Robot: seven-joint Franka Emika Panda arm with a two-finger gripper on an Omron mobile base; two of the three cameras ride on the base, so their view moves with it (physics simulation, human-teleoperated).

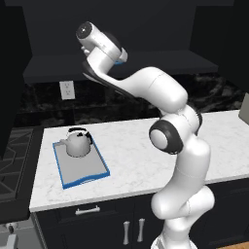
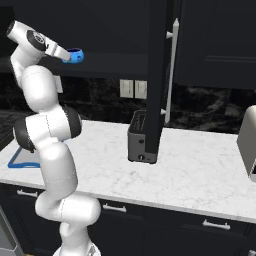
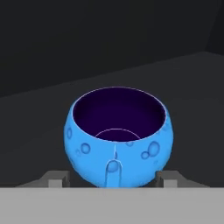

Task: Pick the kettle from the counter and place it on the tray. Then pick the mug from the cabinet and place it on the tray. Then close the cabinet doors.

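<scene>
The blue mug [image 3: 118, 140] with its purple inside stands on the dark shelf of the cabinet [image 1: 121, 63], its handle toward the hand. My gripper [image 3: 113, 178] reaches around it, one fingertip [image 3: 59, 178] at each side with a narrow gap to the mug's wall. From the right, the mug [image 2: 75, 55] shows at the tip of the gripper [image 2: 69, 54], high over the counter [image 1: 146, 155]. The grey kettle [image 1: 78, 143] stands upright at the far end of the blue-rimmed tray [image 1: 82, 170], near the counter's left end. A cabinet door [image 2: 157, 75] hangs open, edge-on, its silver bar handle [image 2: 172, 70] beside it.
A dark grey toaster [image 2: 140, 137] stands on the counter under the open door. A light boxy appliance [image 2: 247, 142] sits at the counter's right end. A stove [image 1: 14, 160] lies left of the counter. Wall sockets [image 2: 134, 89] are on the black backsplash.
</scene>
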